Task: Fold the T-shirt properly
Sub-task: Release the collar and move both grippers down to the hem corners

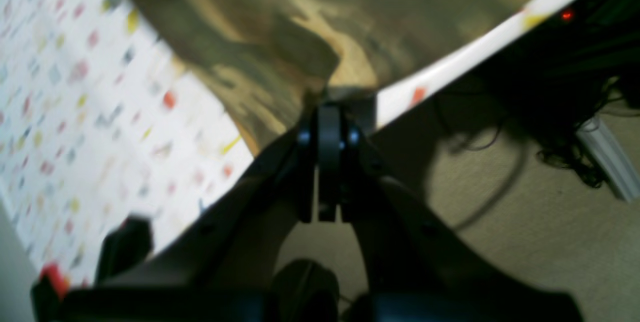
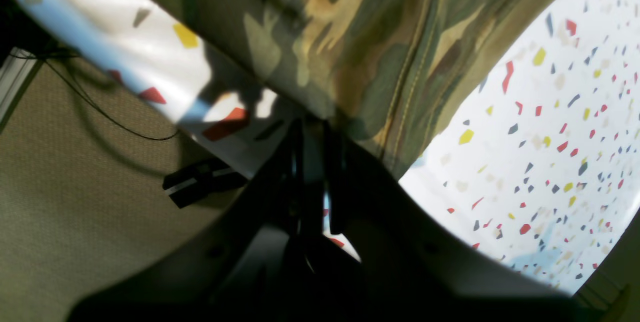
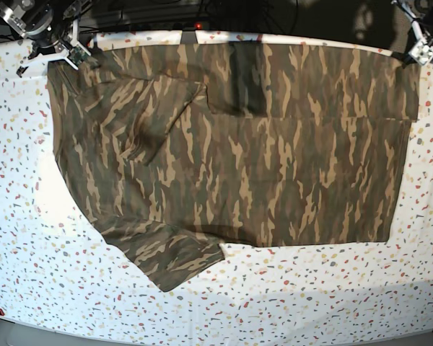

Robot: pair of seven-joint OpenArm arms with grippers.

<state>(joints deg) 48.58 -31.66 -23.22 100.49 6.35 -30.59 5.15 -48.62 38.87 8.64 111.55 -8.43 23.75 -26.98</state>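
The camouflage T-shirt (image 3: 231, 144) lies spread over the speckled white table (image 3: 310, 303), one sleeve (image 3: 169, 256) pointing to the near left and a fold of cloth (image 3: 166, 108) lying on its upper left. My left gripper (image 3: 418, 52) is at the shirt's far right corner. In the left wrist view it (image 1: 328, 107) is shut on the shirt's edge (image 1: 320, 27) at the table rim. My right gripper (image 3: 76, 54) is at the far left corner. In the right wrist view it (image 2: 312, 127) is shut at the shirt's shoulder end.
The table's far edge (image 1: 480, 45) runs just behind both grippers. Beyond it are carpet floor, dark cables (image 1: 565, 127) and a black clamp (image 2: 200, 182). Bare speckled table lies in front of and to both sides of the shirt.
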